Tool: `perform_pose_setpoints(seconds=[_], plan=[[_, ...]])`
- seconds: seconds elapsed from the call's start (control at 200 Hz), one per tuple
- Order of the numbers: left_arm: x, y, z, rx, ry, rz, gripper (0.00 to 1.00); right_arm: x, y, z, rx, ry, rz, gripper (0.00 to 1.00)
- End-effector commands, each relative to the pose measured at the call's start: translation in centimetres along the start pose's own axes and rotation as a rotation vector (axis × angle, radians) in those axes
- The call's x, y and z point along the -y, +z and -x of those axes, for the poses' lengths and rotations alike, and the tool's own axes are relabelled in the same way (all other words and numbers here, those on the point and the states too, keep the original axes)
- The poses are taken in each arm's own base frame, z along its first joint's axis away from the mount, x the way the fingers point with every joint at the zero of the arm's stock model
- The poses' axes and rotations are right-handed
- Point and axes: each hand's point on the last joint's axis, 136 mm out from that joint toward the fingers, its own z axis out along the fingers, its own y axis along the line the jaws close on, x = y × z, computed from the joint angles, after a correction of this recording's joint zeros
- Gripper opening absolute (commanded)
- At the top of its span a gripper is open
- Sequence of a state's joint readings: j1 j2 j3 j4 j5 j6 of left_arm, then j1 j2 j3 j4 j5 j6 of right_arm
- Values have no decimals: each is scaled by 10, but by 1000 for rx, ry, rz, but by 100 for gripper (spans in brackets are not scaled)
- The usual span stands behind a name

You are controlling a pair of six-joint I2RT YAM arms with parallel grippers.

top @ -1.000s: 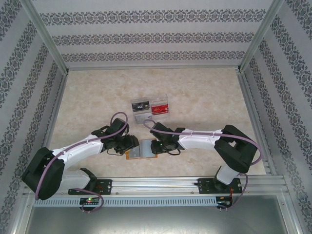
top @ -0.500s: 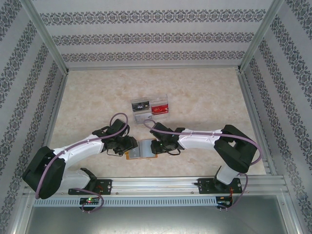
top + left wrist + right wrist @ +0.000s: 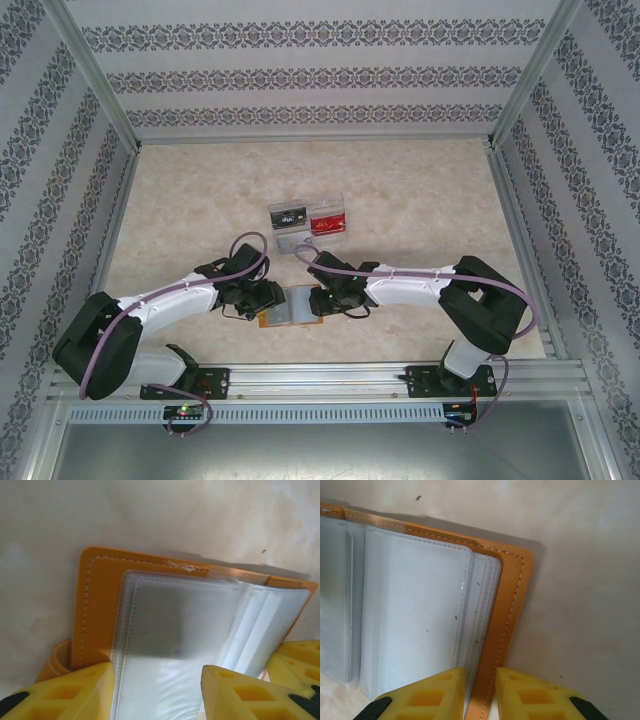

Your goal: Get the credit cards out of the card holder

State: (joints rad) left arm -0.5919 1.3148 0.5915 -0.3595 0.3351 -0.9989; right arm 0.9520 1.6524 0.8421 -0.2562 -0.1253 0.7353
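Top external view is showing the card holder (image 3: 290,306) lying open on the table (image 3: 420,190) close to my bases, between my two grippers; three credit cards (image 3: 326,222) (one red, one dark, one whitish) are already sitting in the clear tray (image 3: 340,203) further out. My right gripper (image 3: 479,690) is pinching the edge of the orange cover (image 3: 512,595), its jaws nearly together; my left gripper (image 3: 155,690) is standing spread, straddling the see-through sleeves (image 3: 175,625). I am judging that I am checking the sleeves for any card left; next I am needing to hold the cover down and close the left jaws on a card's edge, not on bare plastic. Whether the greyish sleeve is hiding a card I cannot tell; my own jaws are cutting off the sleeves' near ends.
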Motion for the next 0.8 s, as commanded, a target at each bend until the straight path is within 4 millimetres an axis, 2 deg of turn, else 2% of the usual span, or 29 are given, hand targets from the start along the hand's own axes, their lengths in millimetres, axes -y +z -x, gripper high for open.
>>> perform_pose_setpoints(seconds=[0.0,0.35,0.46,0.655,0.794], plan=[[29,-3,1,3,68,-101,50,2,7,-6,-28,13,-13,25],[60,-19,6,37,130,-199,51,3,7,-6,-26,11,-19,25],[75,-22,7,38,159,-228,48,4,3,-3,-9,8,-26,25],[101,-17,5,5,218,-256,46,6,-13,6,52,6,-36,26],[108,-8,1,-21,229,-254,43,9,-25,12,91,21,-36,28]])
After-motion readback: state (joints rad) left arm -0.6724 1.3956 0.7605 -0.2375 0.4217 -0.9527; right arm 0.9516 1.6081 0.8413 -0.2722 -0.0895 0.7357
